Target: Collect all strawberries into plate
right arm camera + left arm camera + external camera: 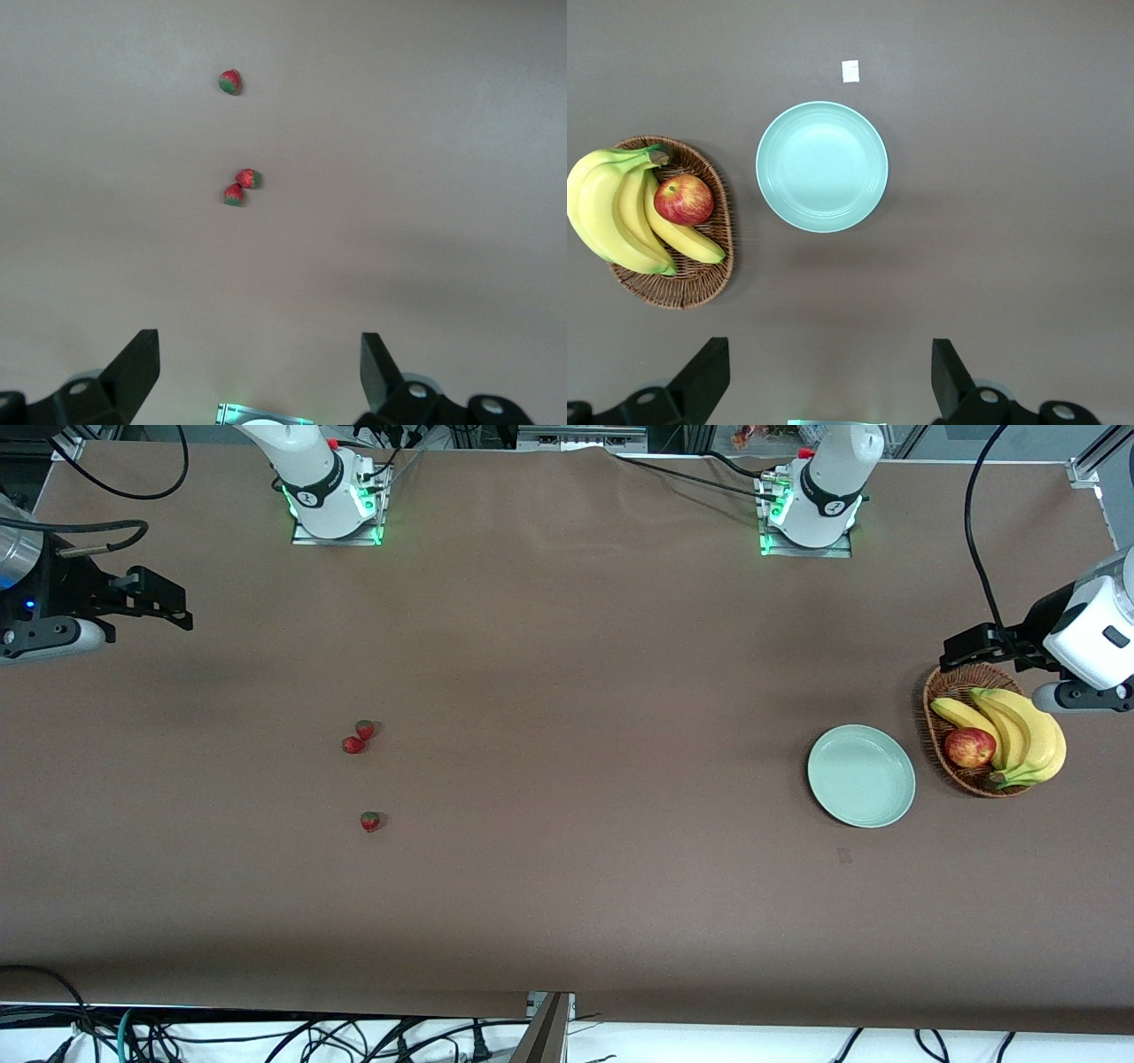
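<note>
Three small red strawberries lie on the brown table toward the right arm's end: two close together (364, 729) (353, 745) and one (370, 821) nearer the front camera. They also show in the right wrist view (249, 178) (234, 195) (230, 82). The pale mint-green plate (861, 775) lies empty toward the left arm's end, also in the left wrist view (822, 166). My right gripper (173, 607) is open and empty, raised at the right arm's end of the table. My left gripper (961, 648) is open and empty, raised over bare table near the plate.
A brown wicker basket (941, 700) beside the plate holds bananas (1019, 731) and a red-yellow apple (969, 747); it shows in the left wrist view (709, 257) too. A small pale tag (850, 71) lies on the table near the plate.
</note>
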